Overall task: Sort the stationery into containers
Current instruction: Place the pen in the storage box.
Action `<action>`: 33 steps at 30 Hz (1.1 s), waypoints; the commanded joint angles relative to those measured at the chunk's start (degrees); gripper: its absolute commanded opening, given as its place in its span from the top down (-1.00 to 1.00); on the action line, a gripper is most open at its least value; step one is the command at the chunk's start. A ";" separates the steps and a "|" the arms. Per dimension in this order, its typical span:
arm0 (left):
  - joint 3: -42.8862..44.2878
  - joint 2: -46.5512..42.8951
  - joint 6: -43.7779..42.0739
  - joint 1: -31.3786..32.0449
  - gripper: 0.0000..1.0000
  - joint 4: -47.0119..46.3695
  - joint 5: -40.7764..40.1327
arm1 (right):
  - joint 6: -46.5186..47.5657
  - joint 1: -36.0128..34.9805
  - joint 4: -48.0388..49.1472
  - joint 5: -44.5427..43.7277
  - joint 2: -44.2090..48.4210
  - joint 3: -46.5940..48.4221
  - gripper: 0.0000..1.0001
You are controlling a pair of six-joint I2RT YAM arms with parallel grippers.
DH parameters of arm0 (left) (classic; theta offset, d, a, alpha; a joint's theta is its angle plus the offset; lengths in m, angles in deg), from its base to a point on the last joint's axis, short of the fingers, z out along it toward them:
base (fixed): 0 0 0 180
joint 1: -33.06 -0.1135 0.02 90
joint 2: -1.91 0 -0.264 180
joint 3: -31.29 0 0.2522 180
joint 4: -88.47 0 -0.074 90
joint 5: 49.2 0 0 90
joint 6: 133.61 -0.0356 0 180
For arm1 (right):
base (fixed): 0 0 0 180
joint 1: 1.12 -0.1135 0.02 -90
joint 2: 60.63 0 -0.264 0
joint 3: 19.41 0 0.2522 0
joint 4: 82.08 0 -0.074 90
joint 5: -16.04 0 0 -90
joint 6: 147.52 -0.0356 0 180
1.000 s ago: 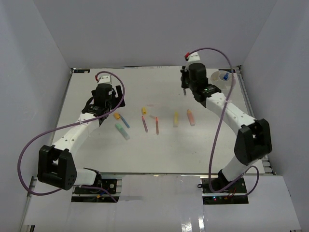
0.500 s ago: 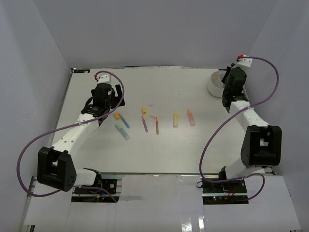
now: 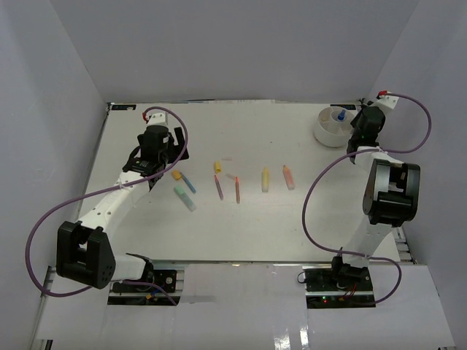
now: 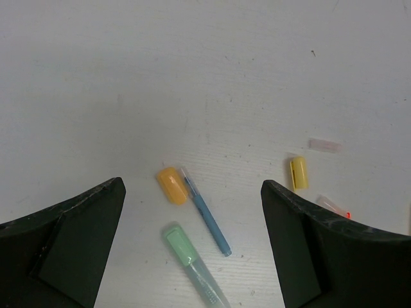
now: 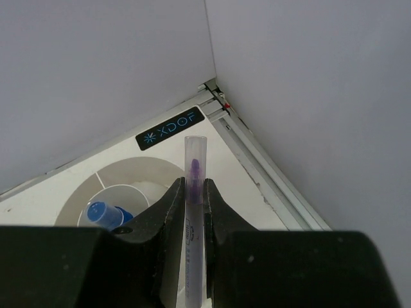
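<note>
The left gripper (image 4: 192,247) hung spread wide, an orange eraser (image 4: 172,185) and blue pen (image 4: 205,218) lying between its fingers. The right gripper (image 5: 191,205) pinched a purple pen (image 5: 194,212) upright, the white tub (image 5: 138,183) just beyond its tips.

We see even, bright, diffuse light from above; the white table (image 3: 241,219) is nearly washed out, with only soft, faint shadows. Between the left wrist's dark fingers (image 4: 61,247) the view is sharp. Near the right wrist's fingers (image 5: 170,218) the foreground blurs into black.
</note>
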 commanded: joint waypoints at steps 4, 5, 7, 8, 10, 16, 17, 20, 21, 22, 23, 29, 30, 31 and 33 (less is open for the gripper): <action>0.11 -0.23 -0.23 0.06 -0.96 -0.48 -0.91 | -2.07 0.27 9.45 1.97 -2.57 3.36 0.85; 0.20 -0.14 -0.23 0.06 -0.96 -0.48 -0.82 | -1.98 0.27 9.72 2.31 -2.84 3.53 0.85; 0.20 -0.05 -0.23 -0.03 -0.96 -0.48 -0.47 | -1.81 0.27 10.16 2.58 -3.80 4.32 0.85; 0.20 0.03 -0.23 0.06 -0.96 -0.48 -0.47 | -1.81 0.27 10.33 2.58 -4.07 4.50 0.85; 0.11 -0.05 -0.23 0.06 -0.96 -0.48 -0.56 | -1.63 0.27 11.12 2.58 -5.12 5.03 0.85; 0.11 0.39 -0.23 0.06 -0.96 -0.48 -0.56 | -1.54 0.36 11.30 3.28 -7.85 6.96 0.83; 0.11 0.39 -0.23 0.06 -0.96 -0.48 -0.56 | -1.63 0.36 11.39 3.37 -8.03 7.05 0.79; 0.03 0.47 -0.23 -0.03 -0.96 -0.48 -0.82 | -2.24 0.36 11.74 3.72 -8.82 6.79 0.75; 0.11 0.39 -0.23 0.06 -0.96 -0.48 -0.91 | -2.51 0.36 12.35 3.55 -8.91 6.44 0.74; 0.11 0.39 -0.23 0.06 -0.96 -0.48 -0.91 | -2.77 0.36 12.62 3.55 -9.00 5.83 0.73; 0.11 0.39 -0.23 0.14 -0.96 -0.48 -1.00 | -2.77 0.36 12.71 3.64 -9.00 5.73 0.69; 0.11 -0.05 -0.23 0.06 -0.96 -0.48 -1.00 | -2.68 0.36 12.44 4.25 -9.00 4.86 0.43; 0.03 -0.05 -0.23 0.06 -0.96 -0.57 -1.00 | -2.77 0.36 12.44 4.34 -9.00 4.68 0.42; 0.02 -0.14 -0.23 0.06 -0.96 -0.57 -1.00 | -2.86 0.27 12.27 4.43 -8.91 4.59 0.42; 0.02 -0.23 -0.23 0.06 -0.96 -0.66 -1.09 | -2.86 0.36 12.18 4.34 -8.73 4.24 0.40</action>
